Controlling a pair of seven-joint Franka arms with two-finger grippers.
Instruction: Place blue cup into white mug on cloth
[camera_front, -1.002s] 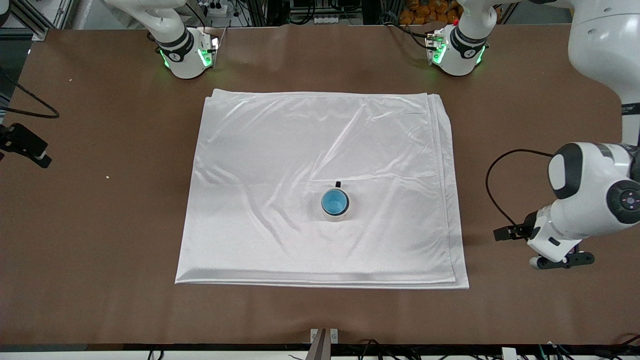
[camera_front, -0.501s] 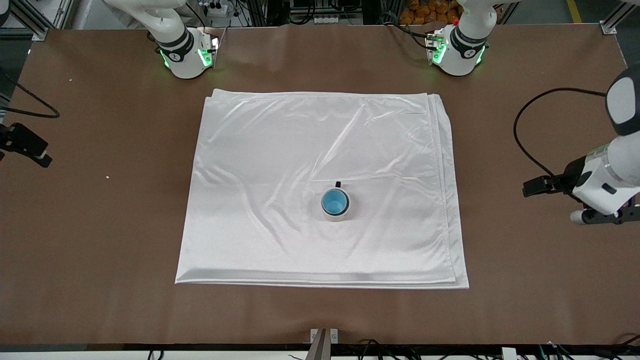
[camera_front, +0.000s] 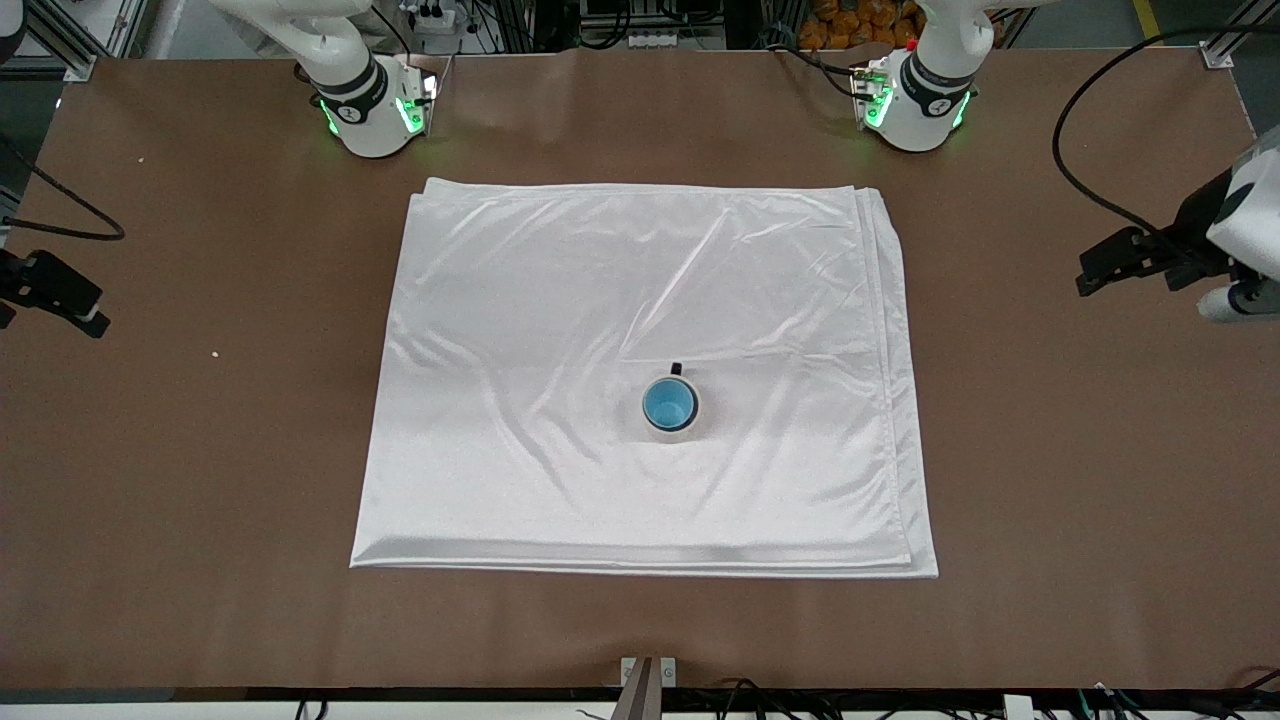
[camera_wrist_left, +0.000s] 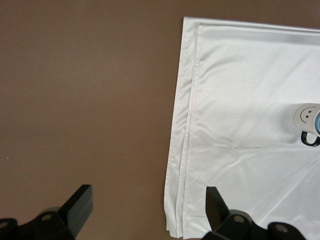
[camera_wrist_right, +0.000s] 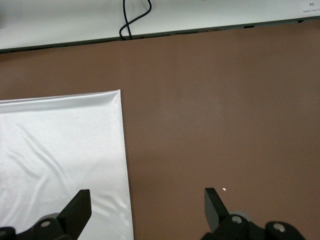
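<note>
The left end effector (camera_wrist_left: 145, 210) has pulled back from the cloth (camera_front: 560, 300) over the last second, moving from low beside it toward the table (camera_front: 200, 450) edge at the left arm's end, where it now hangs over bare brown surface with its fingers spread wide and nothing between them. That retreat suggests the placing is finished. The blue cup (camera_front: 669, 403) sits upright inside the white mug (camera_front: 690, 428), whose rim rings it and whose dark handle points toward the robots. The mug stands on the cloth, in the half nearer the front camera. The right end effector (camera_wrist_right: 147, 210) waits, open and empty, over the table's edge at the right arm's end.
</note>
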